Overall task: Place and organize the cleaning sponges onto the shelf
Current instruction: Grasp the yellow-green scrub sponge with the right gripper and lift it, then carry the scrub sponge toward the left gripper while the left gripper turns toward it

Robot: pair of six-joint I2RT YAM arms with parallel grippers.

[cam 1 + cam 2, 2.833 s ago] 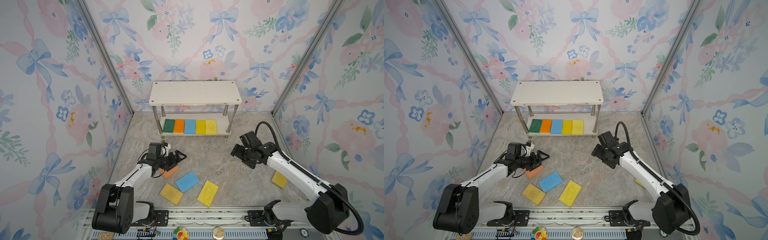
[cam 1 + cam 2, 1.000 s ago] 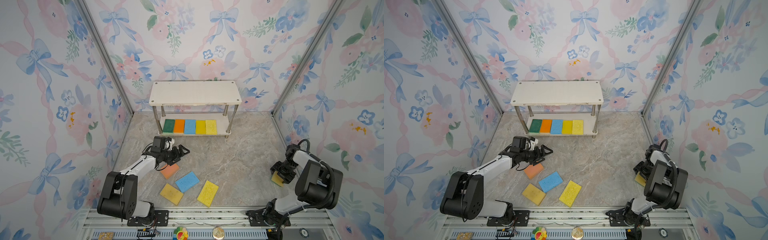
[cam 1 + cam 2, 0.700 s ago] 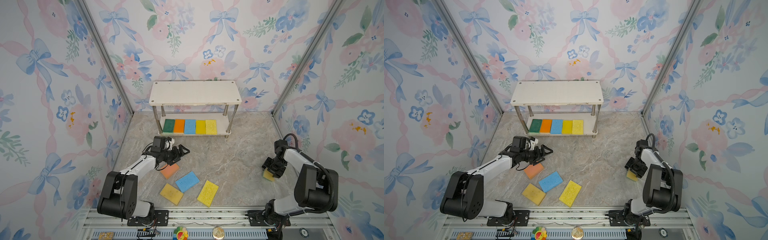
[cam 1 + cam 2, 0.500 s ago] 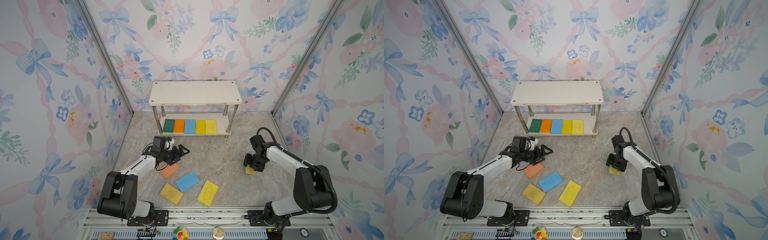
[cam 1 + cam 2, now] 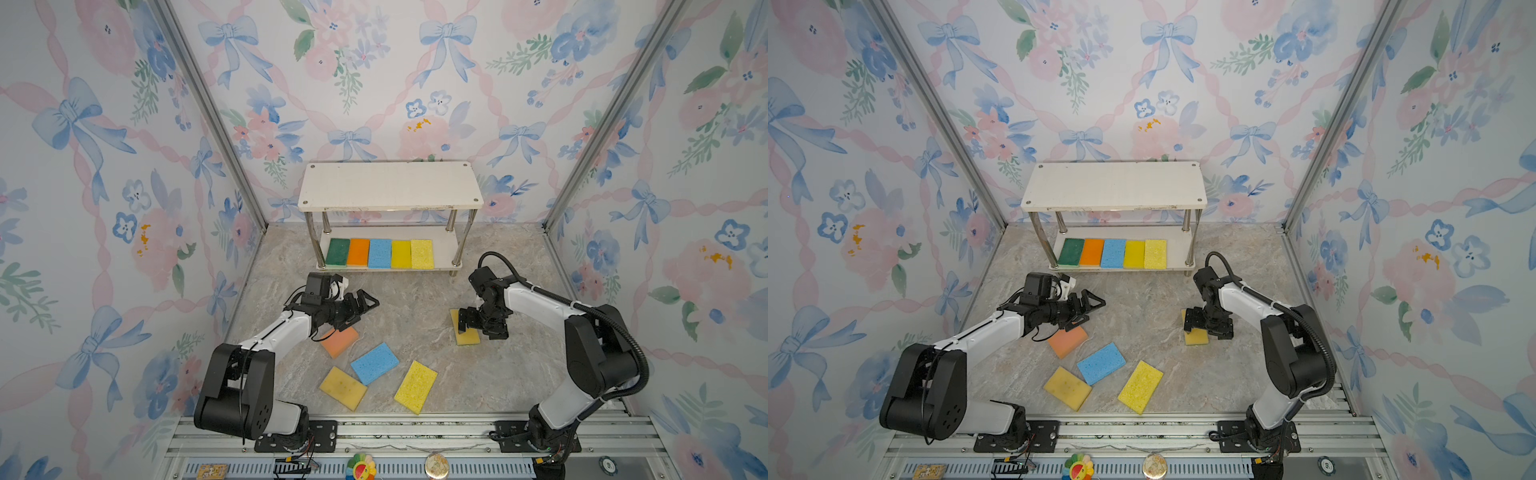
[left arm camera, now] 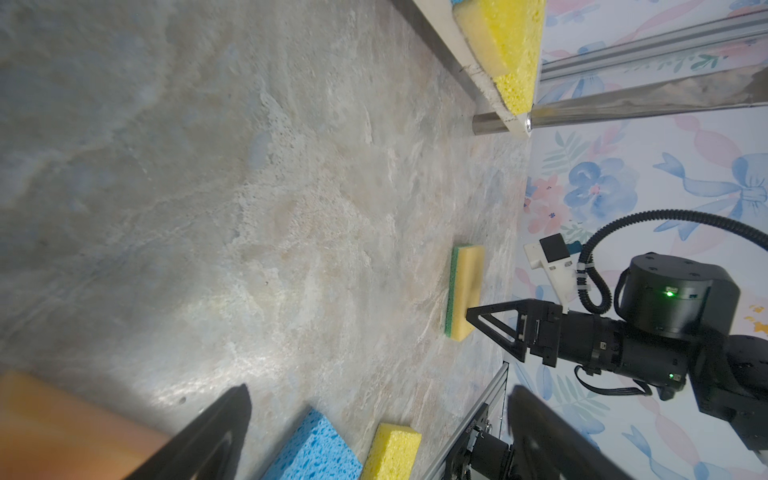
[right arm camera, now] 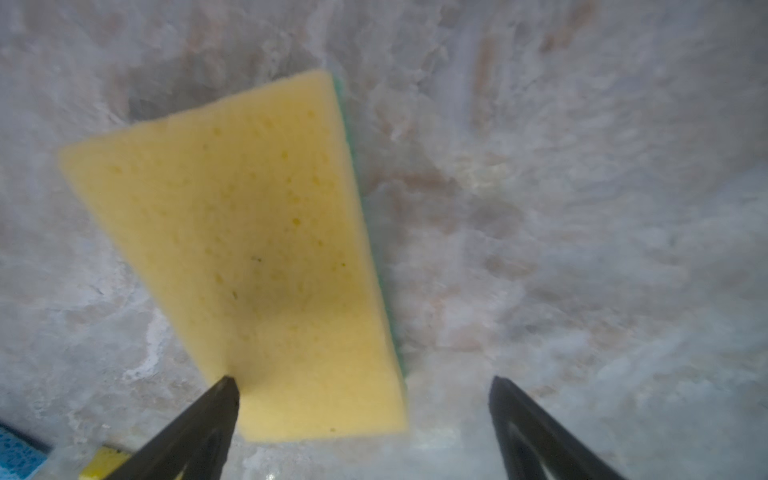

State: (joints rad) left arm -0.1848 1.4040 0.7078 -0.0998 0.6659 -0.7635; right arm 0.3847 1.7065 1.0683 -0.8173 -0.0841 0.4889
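Jaws spread wide and empty, the right gripper (image 7: 361, 380) is held over the flat yellow foam sponge with green scouring underside (image 7: 249, 232); light, squashy, best pinched across its width.

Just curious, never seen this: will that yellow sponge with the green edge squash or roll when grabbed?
Probably squashes and weighs little: the yellow sponge looks porous. Flat and lying on its broad face, it should not roll.
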